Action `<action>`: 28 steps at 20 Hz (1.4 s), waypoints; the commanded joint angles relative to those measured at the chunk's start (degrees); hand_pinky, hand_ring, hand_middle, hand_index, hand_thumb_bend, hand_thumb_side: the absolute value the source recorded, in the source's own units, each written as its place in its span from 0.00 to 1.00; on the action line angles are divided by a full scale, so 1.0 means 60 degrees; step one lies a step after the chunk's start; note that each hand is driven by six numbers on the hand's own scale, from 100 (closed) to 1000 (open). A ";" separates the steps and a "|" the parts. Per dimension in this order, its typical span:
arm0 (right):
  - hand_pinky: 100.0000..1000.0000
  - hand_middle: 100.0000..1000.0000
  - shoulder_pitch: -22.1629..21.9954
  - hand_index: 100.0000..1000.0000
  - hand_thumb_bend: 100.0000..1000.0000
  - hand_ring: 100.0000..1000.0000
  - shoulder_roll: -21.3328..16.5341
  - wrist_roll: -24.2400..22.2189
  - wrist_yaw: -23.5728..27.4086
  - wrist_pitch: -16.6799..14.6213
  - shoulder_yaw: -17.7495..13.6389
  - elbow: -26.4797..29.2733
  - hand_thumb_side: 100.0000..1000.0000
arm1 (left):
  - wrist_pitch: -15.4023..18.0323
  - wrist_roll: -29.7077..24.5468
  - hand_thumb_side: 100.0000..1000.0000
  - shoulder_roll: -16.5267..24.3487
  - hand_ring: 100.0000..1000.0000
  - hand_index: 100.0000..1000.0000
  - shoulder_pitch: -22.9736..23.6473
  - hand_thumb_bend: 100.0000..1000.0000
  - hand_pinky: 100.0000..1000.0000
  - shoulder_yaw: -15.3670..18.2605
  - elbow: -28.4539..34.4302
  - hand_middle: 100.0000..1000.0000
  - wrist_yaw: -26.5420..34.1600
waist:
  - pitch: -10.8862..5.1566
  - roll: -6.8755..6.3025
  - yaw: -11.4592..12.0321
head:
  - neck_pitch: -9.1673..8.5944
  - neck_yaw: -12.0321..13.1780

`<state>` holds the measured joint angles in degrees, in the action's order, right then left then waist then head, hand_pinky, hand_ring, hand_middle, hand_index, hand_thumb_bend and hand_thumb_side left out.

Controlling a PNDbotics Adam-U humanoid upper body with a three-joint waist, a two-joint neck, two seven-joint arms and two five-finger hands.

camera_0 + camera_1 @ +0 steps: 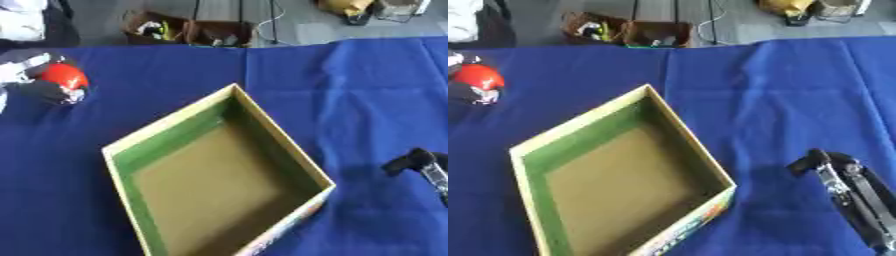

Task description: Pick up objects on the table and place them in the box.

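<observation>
The left hand (44, 85) is curled around a red ball (63, 76) at the far left, over the blue cloth (367, 100). The open box (282, 145) waits down and to its right. The right hand (842, 180) is on the box's other side; whether its fingers are open cannot be made out.

— What sits on the table (367, 80)?
— One box (214, 175), near the middle.
— And left of the box?
— A round object (63, 76), well behind it, in the left hand (44, 90).
— To its right?
— The right hand (846, 185), near the box's right corner.
</observation>
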<state>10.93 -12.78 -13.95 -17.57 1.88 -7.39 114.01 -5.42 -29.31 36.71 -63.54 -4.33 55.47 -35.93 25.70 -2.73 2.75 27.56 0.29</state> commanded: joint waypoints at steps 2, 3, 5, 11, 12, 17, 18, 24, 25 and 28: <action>0.86 0.45 -0.0015 0.57 0.00 0.66 -0.0040 0.0019 0.0100 0.0061 -0.0061 0.0096 1.00 | 0.0061 -0.0216 0.16 0.0518 0.60 0.73 -0.0200 0.00 0.36 -0.0080 0.0680 0.72 -0.0063 | -0.0367 -0.0024 0.0053 | 0.0102 -0.0066; 0.86 0.45 -0.0020 0.57 0.00 0.66 -0.0042 0.0017 0.0114 0.0070 -0.0059 0.0096 1.00 | 0.0073 -0.0296 0.17 0.0544 0.59 0.72 -0.0184 0.00 0.36 -0.0121 0.0877 0.71 0.0029 | -0.0398 -0.0032 0.0061 | 0.0122 -0.0082; 0.86 0.45 -0.0031 0.57 0.00 0.66 -0.0045 0.0012 0.0135 0.0086 -0.0061 0.0096 1.00 | 0.0039 -0.0498 0.16 0.0653 0.59 0.71 -0.0108 0.00 0.36 -0.0241 0.1368 0.71 0.0275 | -0.0443 -0.0049 0.0074 | 0.0147 -0.0101; 0.86 0.45 -0.0022 0.57 0.00 0.66 -0.0056 -0.0004 0.0215 0.0127 -0.0048 0.0096 1.00 | -0.0408 -0.1265 0.16 0.0975 0.57 0.65 0.0388 0.00 0.35 -0.0782 0.3985 0.69 0.1138 | -0.0579 -0.0099 0.0102 | 0.0181 -0.0140; 0.86 0.45 -0.0015 0.57 0.00 0.66 -0.0057 -0.0004 0.0226 0.0129 -0.0046 0.0096 1.00 | -0.0561 -0.1305 0.15 0.1030 0.56 0.63 0.0485 0.00 0.35 -0.0847 0.4406 0.69 0.1214 | -0.0588 -0.0099 0.0102 | 0.0177 -0.0146; 0.86 0.45 0.0040 0.57 0.00 0.66 -0.0077 0.0014 0.0308 0.0090 -0.0029 0.0096 1.00 | -0.1211 -0.1420 0.17 0.1224 0.56 0.60 0.0926 0.00 0.35 -0.1411 0.6391 0.68 0.1876 | -0.0636 -0.0069 0.0087 | 0.0148 -0.0142; 0.86 0.45 0.0046 0.57 0.00 0.66 -0.0086 0.0020 0.0323 0.0080 -0.0026 0.0096 1.00 | -0.1292 -0.1469 0.17 0.1270 0.56 0.60 0.0975 0.00 0.35 -0.1560 0.6815 0.68 0.2055 | -0.0646 -0.0065 0.0085 | 0.0143 -0.0149; 0.86 0.45 0.0062 0.57 0.00 0.66 -0.0113 0.0024 0.0380 0.0060 -0.0011 0.0096 1.00 | -0.1971 -0.1405 0.20 0.1426 0.55 0.58 0.1087 0.00 0.34 -0.2192 0.8837 0.68 0.3037 | -0.0690 -0.0045 0.0076 | 0.0139 -0.0171; 0.86 0.45 0.0065 0.57 0.00 0.66 -0.0110 0.0026 0.0385 0.0058 -0.0013 0.0096 1.00 | -0.2110 -0.1332 0.21 0.1410 0.55 0.58 0.1098 0.00 0.34 -0.2294 0.9120 0.68 0.3195 | -0.0695 -0.0042 0.0068 | 0.0128 -0.0179; 0.86 0.45 0.0067 0.57 0.00 0.66 -0.0105 0.0029 0.0397 0.0062 -0.0015 0.0096 1.00 | -0.2403 -0.1179 0.20 0.1363 0.55 0.56 0.1082 0.00 0.34 -0.2629 0.9738 0.67 0.3598 | -0.0705 -0.0051 0.0046 | 0.0110 -0.0218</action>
<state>10.91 -12.79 -13.86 -15.51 2.33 -7.39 114.01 -18.98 -36.80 43.33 -56.38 -19.83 111.73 -15.51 23.01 -3.12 3.08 28.54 -0.79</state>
